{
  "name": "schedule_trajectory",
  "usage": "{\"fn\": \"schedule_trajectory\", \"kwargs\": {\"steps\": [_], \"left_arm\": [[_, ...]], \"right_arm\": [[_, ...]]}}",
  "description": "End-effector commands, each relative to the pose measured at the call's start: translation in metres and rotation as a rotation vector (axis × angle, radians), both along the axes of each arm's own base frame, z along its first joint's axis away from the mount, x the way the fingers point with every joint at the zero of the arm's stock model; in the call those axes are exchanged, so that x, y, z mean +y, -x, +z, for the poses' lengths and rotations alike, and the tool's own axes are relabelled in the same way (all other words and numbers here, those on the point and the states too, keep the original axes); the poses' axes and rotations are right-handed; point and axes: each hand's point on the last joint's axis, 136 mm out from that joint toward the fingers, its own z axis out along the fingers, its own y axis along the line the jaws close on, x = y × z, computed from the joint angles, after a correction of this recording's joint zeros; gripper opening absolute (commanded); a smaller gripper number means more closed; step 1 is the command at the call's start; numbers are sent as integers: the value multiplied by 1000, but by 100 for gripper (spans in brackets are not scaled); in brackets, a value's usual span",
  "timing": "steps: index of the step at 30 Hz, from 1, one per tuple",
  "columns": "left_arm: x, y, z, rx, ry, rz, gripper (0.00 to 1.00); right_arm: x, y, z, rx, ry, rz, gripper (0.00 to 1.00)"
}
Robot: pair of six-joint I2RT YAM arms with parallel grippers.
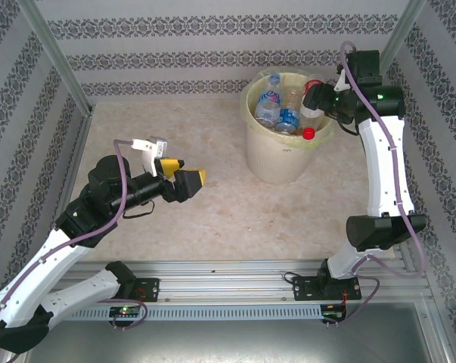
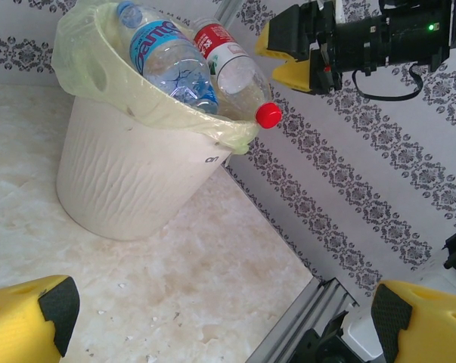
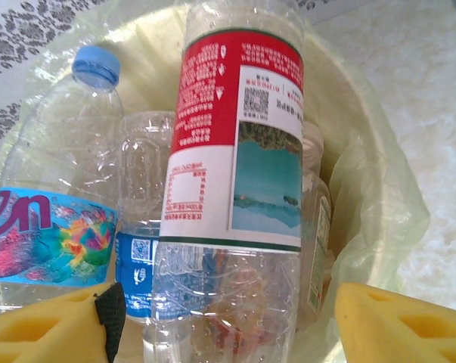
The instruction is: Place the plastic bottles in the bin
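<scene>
while the tabletop (image 1: 159, 128) carries the bag-lined bin (image 1: 277, 162) at the back, right of centre, plastic bottles (image 1: 269, 106) fill it, the red-labelled bottle (image 2: 231, 68) topmost, cap overhanging the rim. right gripper (image 2: 284, 57) hovers beside, jaws spread; left gripper (image 1: 188, 180) jaws spread too. likely the release step; next, lift clear.
</scene>
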Motion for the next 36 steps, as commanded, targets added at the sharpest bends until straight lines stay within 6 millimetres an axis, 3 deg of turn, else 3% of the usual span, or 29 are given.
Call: {"fn": "schedule_trajectory", "kwargs": {"steps": [1,8,13,17,21,28,32,36], "left_arm": [[1,4,-3,16,-8,2,100],[2,5,-3,26,-10,5,100],[0,3,-5,33,-4,3,100],[-1,3,-5,35,-1,-1,100],[-2,3,-6,41,0,-4,100],[2,4,-8,33,-17,5,100],[3,5,-8,27,-23,9,100],[3,5,-8,29,-21,9,100]], "right_arm": [[-11,-11,4,-29,52,-17,71],[-7,-17,-16,25,66,14,64],[-7,-9,-30,78,80,29,51],[-9,0,-34,92,86,24,53],[-14,2,-23,58,89,1,62],[-15,9,15,-56,85,-6,65],[-6,24,29,-107,60,45,71],[6,52,27,-122,24,110,72]]}}
